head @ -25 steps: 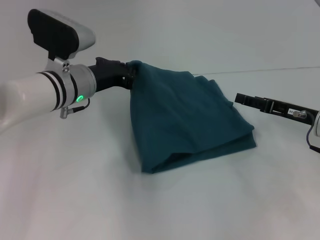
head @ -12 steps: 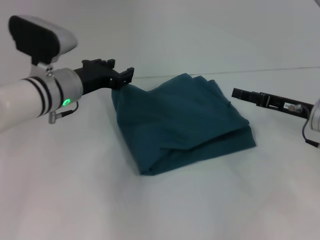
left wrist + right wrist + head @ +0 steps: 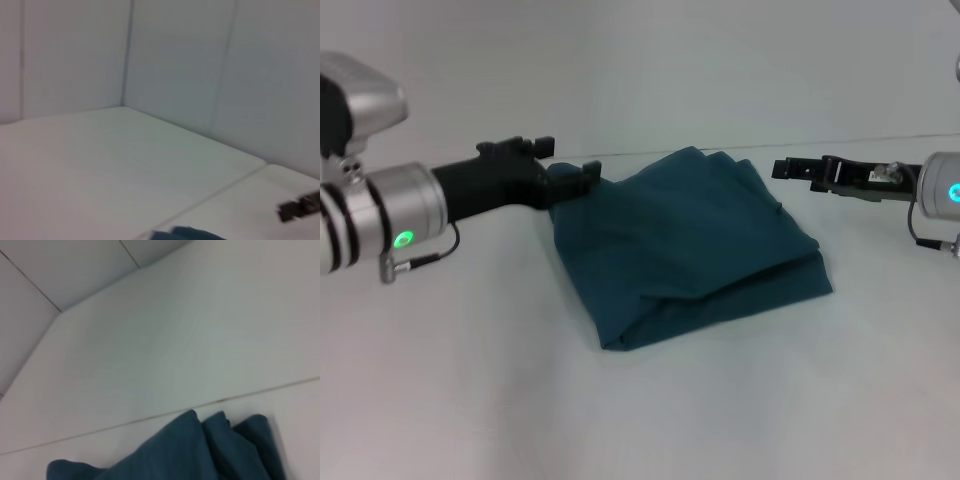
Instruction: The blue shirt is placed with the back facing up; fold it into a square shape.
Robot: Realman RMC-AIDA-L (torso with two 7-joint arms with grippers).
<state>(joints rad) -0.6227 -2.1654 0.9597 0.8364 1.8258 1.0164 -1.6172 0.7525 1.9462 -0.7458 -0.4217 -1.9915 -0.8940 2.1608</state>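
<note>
- Your left gripper [image 3: 582,177] sits at the blue shirt [image 3: 685,245]'s far left corner, jaws apart and holding nothing.
- Your right gripper [image 3: 786,168] hovers beside its far right corner (jaw state: cannot tell).
- The shirt lies folded, rumpled, on the bench [image 3: 470,380].

I find no legible text, label, brand, number or sign in any view. The blue shirt [image 3: 690,245] shows plain fabric only, with no lettering exposed. The white tabletop [image 3: 640,420] carries no markings. The left arm [image 3: 380,210] shows a lit green indicator and the right arm a lit blue one, neither of which bears characters.
</note>
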